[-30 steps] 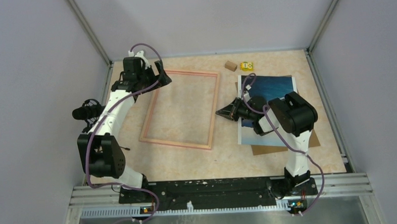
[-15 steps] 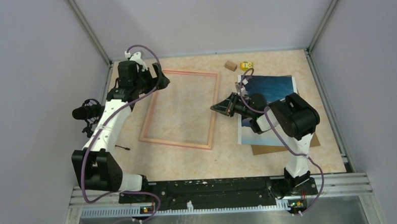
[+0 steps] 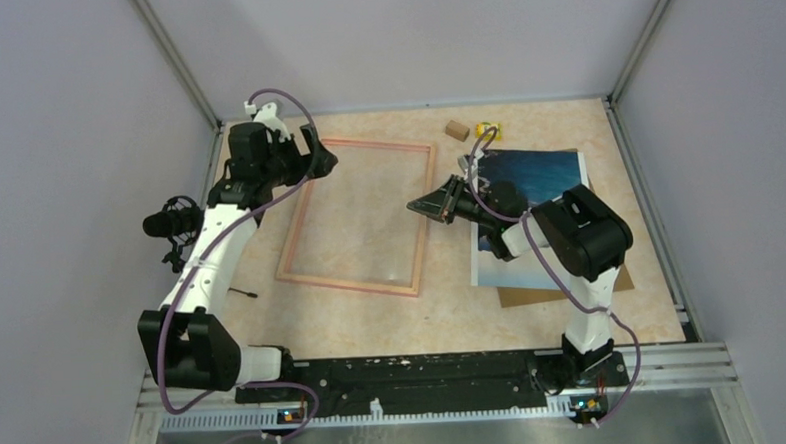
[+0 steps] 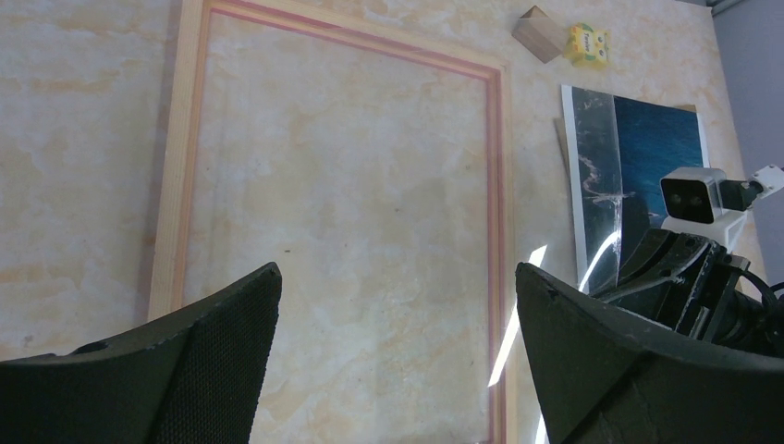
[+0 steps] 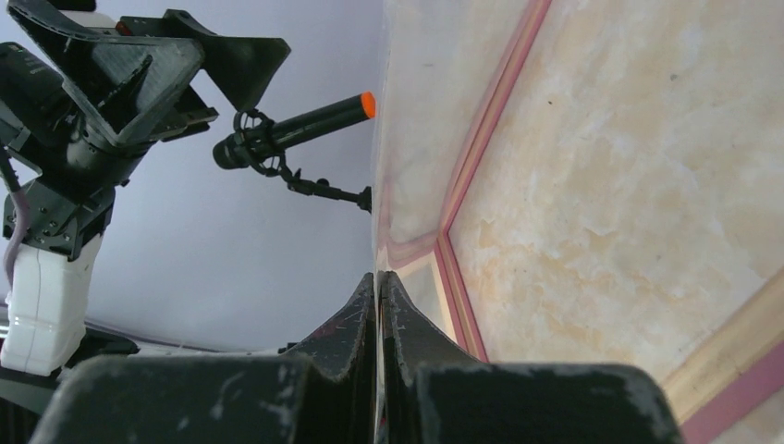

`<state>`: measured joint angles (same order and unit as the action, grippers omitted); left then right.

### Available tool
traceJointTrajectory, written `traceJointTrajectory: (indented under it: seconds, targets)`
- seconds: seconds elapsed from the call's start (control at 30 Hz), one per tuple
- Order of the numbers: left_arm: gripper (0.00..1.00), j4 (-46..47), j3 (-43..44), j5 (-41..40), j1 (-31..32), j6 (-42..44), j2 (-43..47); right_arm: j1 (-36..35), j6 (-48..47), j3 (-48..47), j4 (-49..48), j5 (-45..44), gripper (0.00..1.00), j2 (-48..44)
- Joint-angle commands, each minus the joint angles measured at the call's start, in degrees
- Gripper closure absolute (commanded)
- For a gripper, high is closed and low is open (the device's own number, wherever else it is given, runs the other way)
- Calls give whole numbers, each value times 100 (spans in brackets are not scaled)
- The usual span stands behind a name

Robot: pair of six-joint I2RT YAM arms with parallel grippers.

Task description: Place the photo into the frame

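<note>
The pinkish frame [image 3: 347,286] lies flat mid-counter [image 3: 373,318], with the blue-sky photo [image 3: 542,170] face up to its right, apart from it. The left jaws [image 4: 398,277] gape empty above the frame. The right jaws [image 5: 380,282] are clenched on a clear sheet [image 5: 378,213] edge. The print on the small yellow pack [image 3: 488,131] is unreadable.

The frame [image 3: 348,284] is pale, matt wood; the clear sheet is glossy, catching glare. The table [image 3: 373,321] looks smooth and marbled, like laminate. The left gripper [image 4: 398,268] is matt black plastic, finely grained, and the board [image 3: 515,297] is dull brown card
</note>
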<state>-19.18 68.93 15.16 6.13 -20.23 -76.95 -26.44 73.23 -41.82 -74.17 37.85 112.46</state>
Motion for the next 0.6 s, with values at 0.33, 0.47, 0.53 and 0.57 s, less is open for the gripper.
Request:
traceJointTrajectory:
  seconds: [0.33, 0.47, 0.53, 0.57]
  targets:
    - [2, 323, -120, -329, -23, -3, 795, -263, 38, -1149, 110, -331, 100, -129]
    - [2, 342, -133, -220, -24, -48, 795, -327, 20, -1387, 119, -600, 100, 251]
    - [2, 363, -152, -173, -21, -71, 788, -362, -5, -1467, 126, -708, 100, 463]
    - [2, 367, -151, -145, -24, -83, 787, -377, 19, -1495, 118, -751, 100, 582]
